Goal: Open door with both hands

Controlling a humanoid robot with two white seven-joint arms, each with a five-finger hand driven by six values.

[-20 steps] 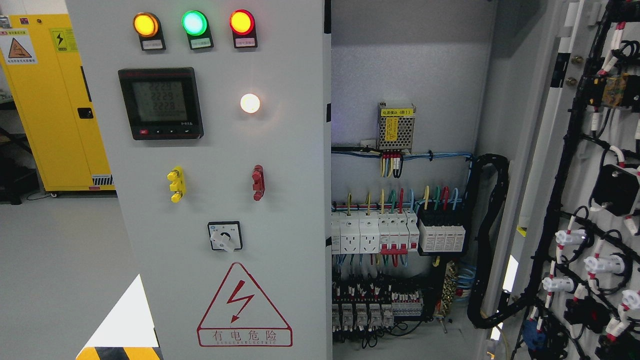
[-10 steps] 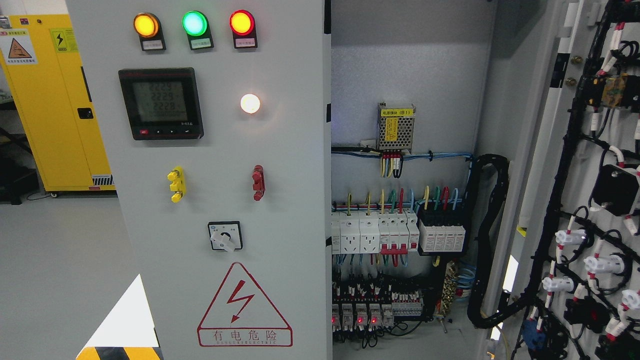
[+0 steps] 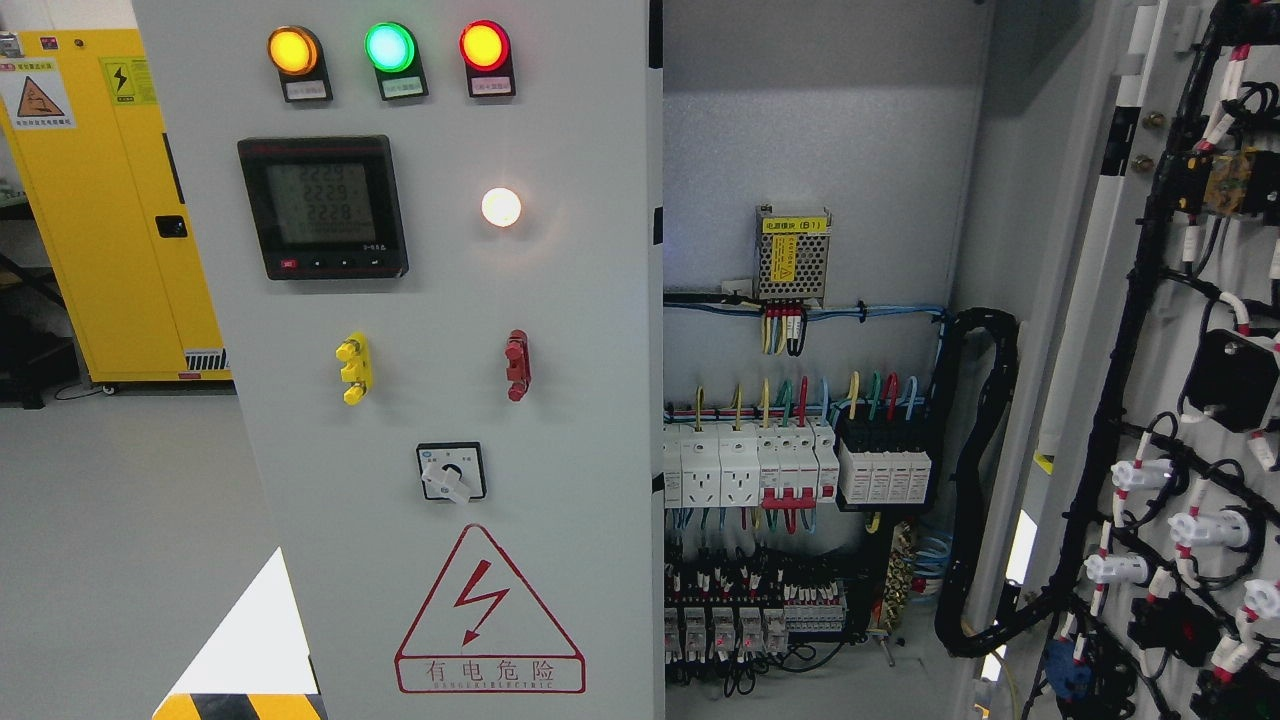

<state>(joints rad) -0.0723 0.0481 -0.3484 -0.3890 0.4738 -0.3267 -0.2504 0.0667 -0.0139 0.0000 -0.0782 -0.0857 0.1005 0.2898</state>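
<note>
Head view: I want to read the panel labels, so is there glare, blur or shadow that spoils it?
Head view: sharp overall; the white lamp blooms into a soft halo on the left door; the meter digits are faint but legible; the cabinet interior has a shadowed top and a blue tint at left.

Yellow cabinet (image 3: 110, 200): doors closed, warning stickers near its top.
Floor (image 3: 120, 500): grey, smooth, under the yellow cabinet.
Striped marking (image 3: 240, 706): black and yellow, at the bottom edge.

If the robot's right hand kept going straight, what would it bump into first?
Neither hand shows in this picture, so its direction can't be told. Ahead lie the swung-open right door and the cabinet's breakers.
</note>
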